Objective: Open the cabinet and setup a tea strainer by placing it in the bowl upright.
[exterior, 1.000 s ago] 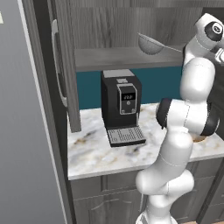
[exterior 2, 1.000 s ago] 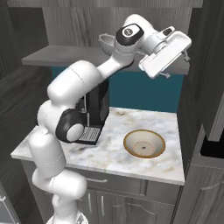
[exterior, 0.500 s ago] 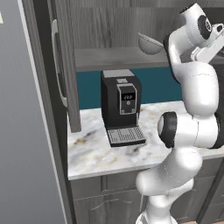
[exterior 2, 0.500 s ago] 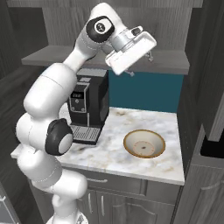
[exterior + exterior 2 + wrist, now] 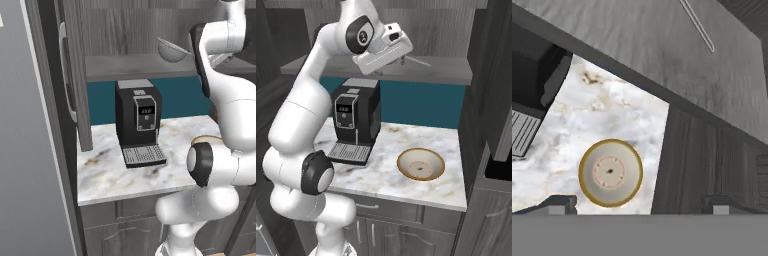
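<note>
Tea strainer on cabinet shelf, unlabelled

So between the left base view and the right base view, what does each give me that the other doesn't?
Left base view: the cabinet door swung open with its silver bar handle, and the tea strainer as a mesh dome on the inner shelf.
Right base view: the whole bowl, empty, on the counter, and the gripper up at the shelf edge beside the strainer's thin handle.
Both: the black coffee machine, the marble counter, the teal back wall and the white arm.
</note>
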